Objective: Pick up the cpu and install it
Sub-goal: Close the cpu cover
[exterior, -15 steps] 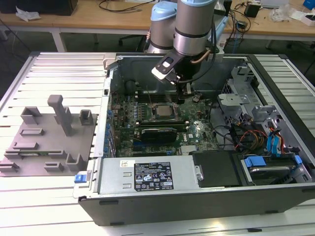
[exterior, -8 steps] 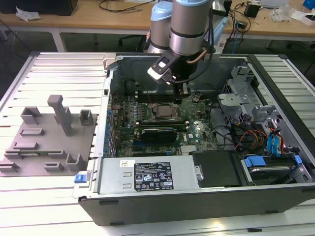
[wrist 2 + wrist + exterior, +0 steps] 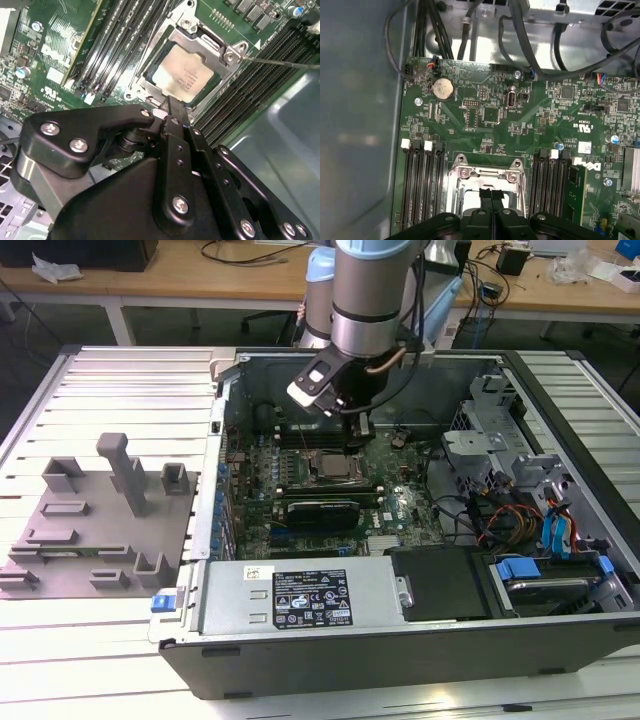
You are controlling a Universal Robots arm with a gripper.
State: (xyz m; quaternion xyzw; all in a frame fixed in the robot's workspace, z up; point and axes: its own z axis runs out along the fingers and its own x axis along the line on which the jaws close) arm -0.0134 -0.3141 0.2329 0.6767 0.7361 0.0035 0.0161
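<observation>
Second wrist view: cpu [image 3: 184, 75] sits in the socket [image 3: 192, 35], jaws together at its edge.
Any sideways nudge from them could knock it crooked, I reckon.

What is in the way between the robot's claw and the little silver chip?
Nothing that I can see. The cpu lies flat inside the socket frame on the motherboard, and the gripper hangs right at one edge of it. No cable or part comes between them.
</observation>
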